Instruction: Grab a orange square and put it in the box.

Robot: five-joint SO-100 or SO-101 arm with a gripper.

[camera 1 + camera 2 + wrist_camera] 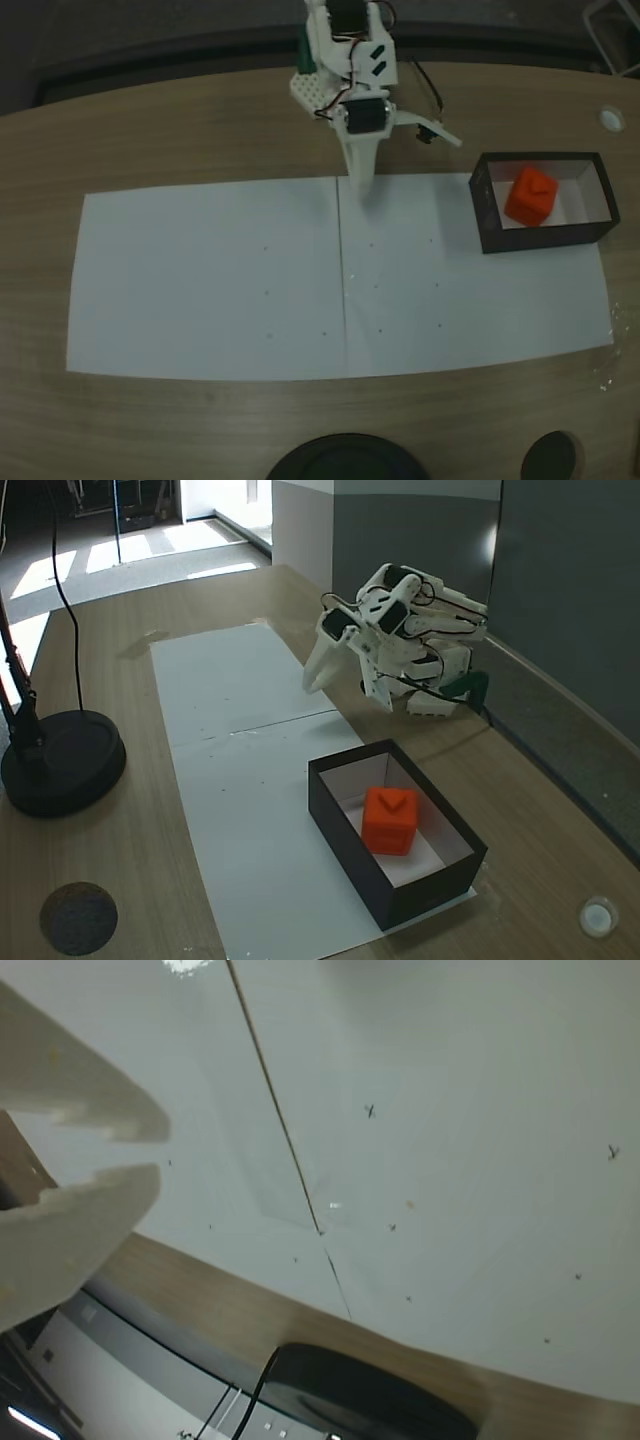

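Cube [531,195] upright in the box [494,215], whose long axis runs left-right at right of frame; gripper [140,1150], at top centre, nearly closed, empty.

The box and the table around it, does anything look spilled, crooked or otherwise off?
Nothing stands out. The orange square sits upright inside the box, the two white sheets lie flat edge to edge, and the end effector hangs empty above their seam, away from the box.

orange square [530,195] inside box [490,215], on paper [220,280]
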